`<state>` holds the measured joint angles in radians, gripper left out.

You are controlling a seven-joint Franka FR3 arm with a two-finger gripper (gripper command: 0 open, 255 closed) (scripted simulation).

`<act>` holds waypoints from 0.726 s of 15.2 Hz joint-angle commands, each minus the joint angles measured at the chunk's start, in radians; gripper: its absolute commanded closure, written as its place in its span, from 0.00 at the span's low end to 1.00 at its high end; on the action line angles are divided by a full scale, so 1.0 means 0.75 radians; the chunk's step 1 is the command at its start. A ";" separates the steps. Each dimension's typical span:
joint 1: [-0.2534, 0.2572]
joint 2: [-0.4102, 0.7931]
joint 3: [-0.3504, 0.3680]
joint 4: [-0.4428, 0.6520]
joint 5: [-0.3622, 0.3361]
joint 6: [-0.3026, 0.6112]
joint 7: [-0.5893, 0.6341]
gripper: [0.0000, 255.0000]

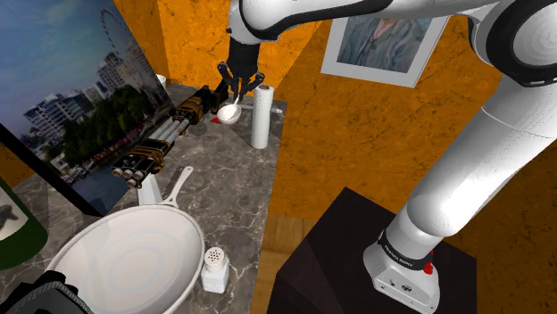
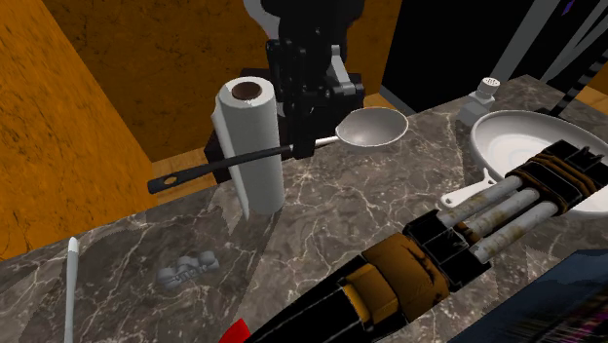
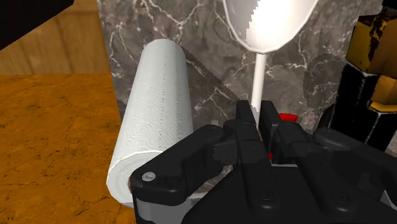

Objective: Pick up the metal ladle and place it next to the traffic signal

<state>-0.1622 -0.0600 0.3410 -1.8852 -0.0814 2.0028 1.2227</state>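
Note:
My gripper (image 2: 310, 142) is shut on the ladle (image 2: 373, 127), which hangs level above the marble counter (image 2: 351, 209). The ladle has a pale shiny bowl and a long black handle (image 2: 209, 169) that crosses in front of the paper towel roll (image 2: 249, 146). In the wrist view the fingers (image 3: 245, 122) clasp the thin pale stem (image 3: 257, 76) just behind the bowl (image 3: 270, 22). The traffic signal (image 2: 438, 253) lies flat on the counter, long, black and brown, beside the ladle's bowl. From the shoulder view the gripper (image 1: 234, 95) holds the bowl (image 1: 229, 113) near the signal's far end (image 1: 192, 111).
An upright paper towel roll (image 1: 261, 116) stands at the counter's edge right beside the gripper. A white pan (image 1: 125, 263) and a shaker (image 1: 214, 268) sit near the stand. A small grey object (image 2: 190, 273) and a white stick (image 2: 70, 292) lie further along. A large city picture (image 1: 76, 98) leans beside the signal.

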 commanded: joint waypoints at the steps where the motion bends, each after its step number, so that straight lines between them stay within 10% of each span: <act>1: 0.000 -0.006 -0.001 0.031 0.003 -0.036 -0.005 1.00; 11: 0.000 0.006 0.000 0.223 0.004 -0.217 -0.017 1.00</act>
<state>-0.1628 -0.0604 0.3402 -1.7361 -0.0767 1.8540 1.2082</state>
